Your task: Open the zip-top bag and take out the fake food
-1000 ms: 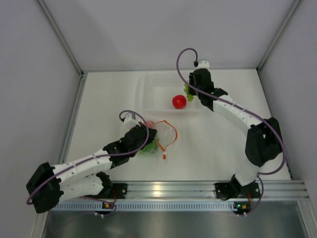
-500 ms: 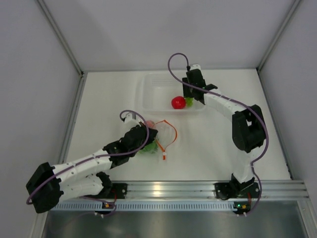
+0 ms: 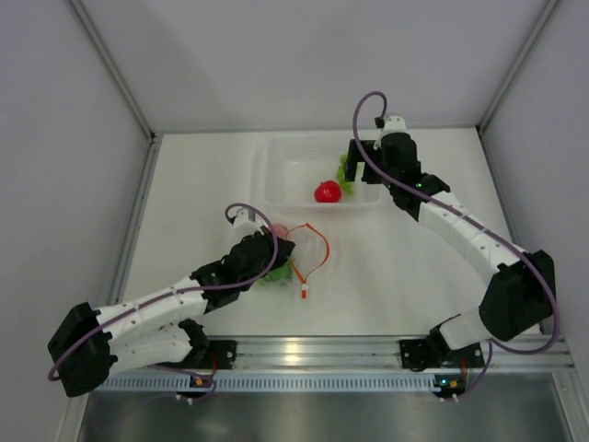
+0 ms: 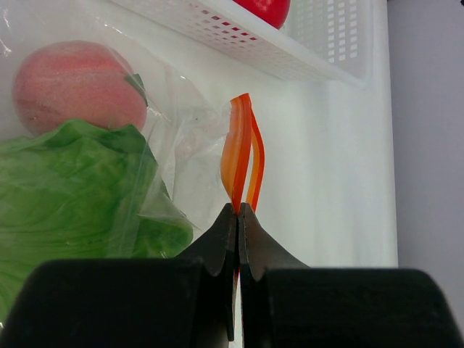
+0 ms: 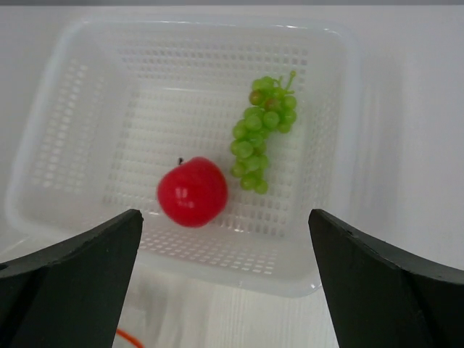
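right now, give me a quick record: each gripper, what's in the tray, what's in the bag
left gripper: shut on the zip strip of the bag
right gripper: open, empty, above the tray
in tray: apple and grapes, side by side
in bag: lettuce and pink fruit

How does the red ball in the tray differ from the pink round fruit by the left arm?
The glossy bright-red plastic apple lies loose in the clear perforated rigid tray; the matte pinkish-red round fruit sits inside the clear crinkly zip-top bag. The apple has a green grape bunch beside it; the fruit has green leafy lettuce. Both are round toy foods.
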### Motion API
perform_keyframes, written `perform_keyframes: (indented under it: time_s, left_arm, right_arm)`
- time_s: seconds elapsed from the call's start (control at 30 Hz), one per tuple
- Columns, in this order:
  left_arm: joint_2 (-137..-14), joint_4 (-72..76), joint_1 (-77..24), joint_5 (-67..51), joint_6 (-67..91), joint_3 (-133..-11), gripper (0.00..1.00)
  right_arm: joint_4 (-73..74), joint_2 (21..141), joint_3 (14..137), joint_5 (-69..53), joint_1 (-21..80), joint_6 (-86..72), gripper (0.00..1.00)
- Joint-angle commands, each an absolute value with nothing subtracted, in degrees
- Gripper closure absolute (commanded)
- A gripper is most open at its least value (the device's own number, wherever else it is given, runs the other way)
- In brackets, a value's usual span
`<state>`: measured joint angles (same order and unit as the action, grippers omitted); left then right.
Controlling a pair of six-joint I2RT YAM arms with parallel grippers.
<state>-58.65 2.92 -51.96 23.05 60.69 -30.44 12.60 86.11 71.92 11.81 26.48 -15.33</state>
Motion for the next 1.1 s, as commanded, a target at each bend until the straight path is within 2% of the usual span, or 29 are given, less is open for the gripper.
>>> perform_keyframes:
  time_s: [0.0, 0.03, 0.17, 0.33, 0.57, 0.73, 0.9, 1.07]
  left_arm:
    - [-57.3, 5.4, -52.1, 22.1, 58.9, -33.4, 1.00]
    - [-57.2, 5.4, -52.1, 21.9, 58.7, -33.8, 1.00]
    - [-57.2, 5.4, -52.1, 22.1, 58.2, -34.6, 1.00]
    - [-58.4, 5.4, -52.1, 20.5, 56.7, -37.9, 1.00]
    - [-61.1, 5.4, -52.1, 17.0, 55.3, -41.7, 1.00]
    - [-61.3, 5.4, -52.2, 13.7, 55.9, -43.1, 1.00]
    - [-60.6, 5.4, -52.2, 10.2, 55.8, -43.6, 1.00]
    - [-59.8, 5.4, -52.2, 6.0, 55.6, -42.9, 1.00]
  right_arm:
    - [7.0, 81.1, 67.7, 0.0, 25.9, -20.4, 0.01]
    - [6.6, 80.2, 65.2, -3.0, 25.9, -21.1, 0.01]
    - [1.7, 73.3, 55.7, -8.5, 26.4, -29.5, 0.20]
    - [-7.4, 64.2, 42.1, -9.2, 31.5, -37.0, 0.32]
    - [-20.1, 58.4, 30.8, -6.1, 40.9, -42.7, 0.38]
    - [-24.5, 61.2, 28.2, -0.8, 46.7, -43.1, 0.44]
    - [-27.2, 66.4, 29.9, -0.4, 49.8, -40.4, 0.42]
    - [-27.1, 70.5, 31.3, 8.8, 53.8, -39.5, 0.38]
